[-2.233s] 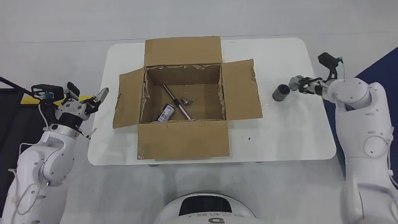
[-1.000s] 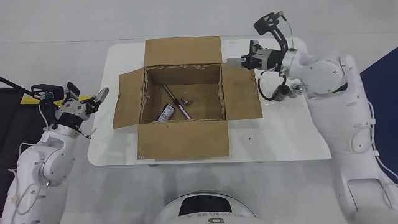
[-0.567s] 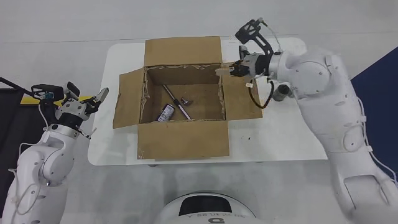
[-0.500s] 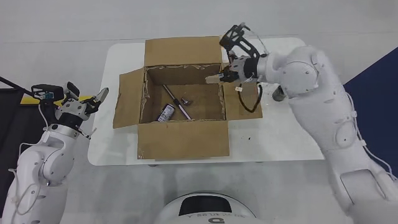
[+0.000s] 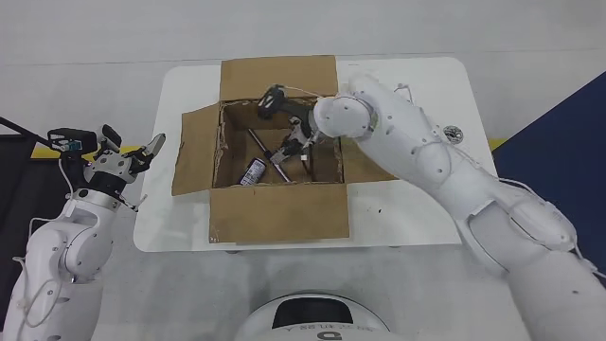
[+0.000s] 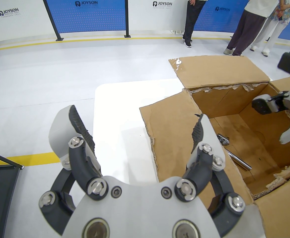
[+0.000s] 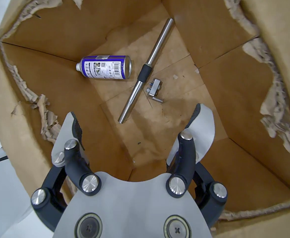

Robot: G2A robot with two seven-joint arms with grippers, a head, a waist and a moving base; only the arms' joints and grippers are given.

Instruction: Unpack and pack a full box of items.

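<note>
An open cardboard box (image 5: 279,78) stands mid-table with its flaps spread. On its floor lie a blue-labelled spray can (image 7: 104,67), a metal rod (image 7: 146,70) with a black band, and a small metal bracket (image 7: 154,90). From above, the can (image 5: 252,172) and rod (image 5: 268,154) sit in the box's left half. My right gripper (image 7: 136,115) hangs open and empty inside the box opening, above the bracket and the rod's near end. The left wrist view catches it (image 6: 275,120) over the box's far side. Left of the table, my left gripper (image 6: 137,115) is open and empty, facing the box's left flap (image 6: 174,134).
The white table (image 5: 426,199) has bare room on both sides of the box. A small round object (image 5: 453,134) lies on the table right of the box, beside my right arm. The box's torn inner edges (image 7: 271,105) ring my right gripper closely.
My right arm has swung from the table's right side over the right flap and into the box opening. The left arm has not moved.
</note>
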